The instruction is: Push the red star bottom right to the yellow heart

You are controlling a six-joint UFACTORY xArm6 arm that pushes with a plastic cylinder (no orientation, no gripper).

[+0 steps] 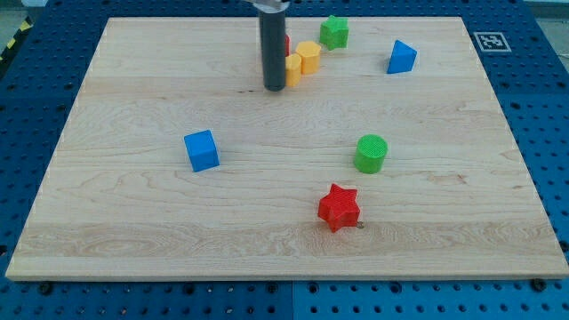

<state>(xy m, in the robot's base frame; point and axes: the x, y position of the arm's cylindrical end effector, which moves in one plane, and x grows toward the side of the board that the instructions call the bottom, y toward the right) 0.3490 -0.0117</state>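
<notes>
While the wooden board (133,222) fills nearly the whole view and lies on a blue perforated table (36,302), the dark rod (273,44) comes down from the view's top, and my tip (274,88) rests on the wood near the top centre. No claw is fitted, only the rod, so nothing is gripped.

Just right of the rod sit two yellow blocks: one (308,57) stands clear, the other (292,68) touches or nearly touches the rod; which is the heart I cannot tell. A sliver of red (285,43) shows behind the rod, shape unclear.

Two green blocks: a green cylinder (371,153) right of centre and a green star (334,32) at the top. Two blue blocks: a blue cube (202,150) left of centre and a blue triangular block (401,57) at upper right.

One red star (339,207), ridged and five-pointed, lies flat near the bottom, below the green cylinder, well apart from my tip.
</notes>
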